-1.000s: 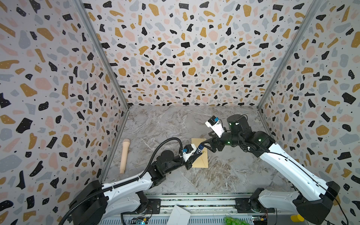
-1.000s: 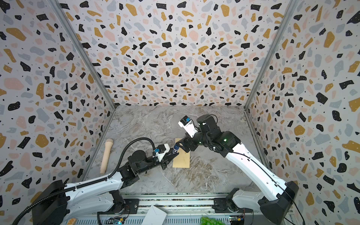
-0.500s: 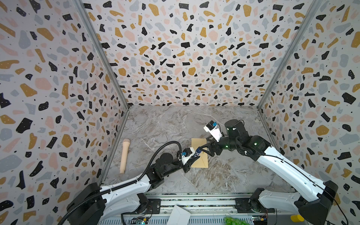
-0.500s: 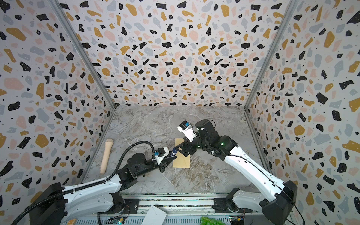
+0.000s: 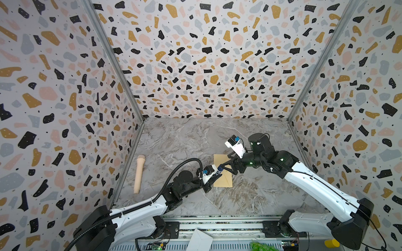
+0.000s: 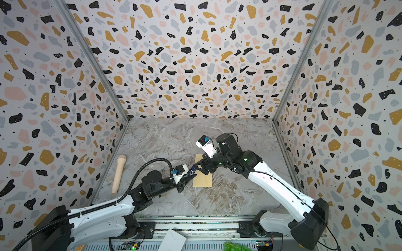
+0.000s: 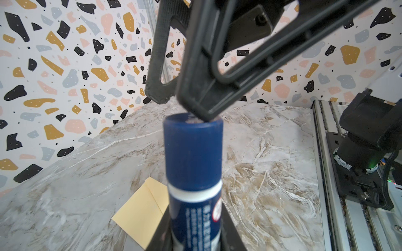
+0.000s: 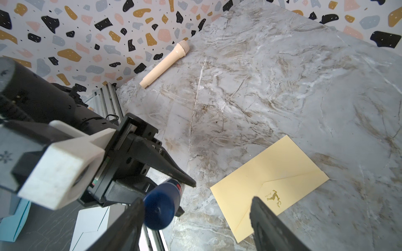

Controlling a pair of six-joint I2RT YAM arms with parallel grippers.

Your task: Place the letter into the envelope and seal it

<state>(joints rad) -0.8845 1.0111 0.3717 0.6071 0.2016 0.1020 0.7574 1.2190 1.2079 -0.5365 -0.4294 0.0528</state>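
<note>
Now the left gripper point(image 5: 214, 177) has its jaws clamped on a glue stick point(image 7: 195, 217). The right gripper point(image 8: 195, 206), jaws wide and empty, brackets the blue cap point(image 8: 161, 206) off-centre. Centre it, close squarely and pull straight off. The envelope point(image 8: 282, 173) lies flat on the bench point(image 8: 282, 76) with its flap down; no letter shows.

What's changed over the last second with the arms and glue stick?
The right tool dropped lower and closer to the blue cap of the glue stick, jaws open. The left tool drew back slightly, still gripping it. The envelope and beige rod stayed put.
</note>
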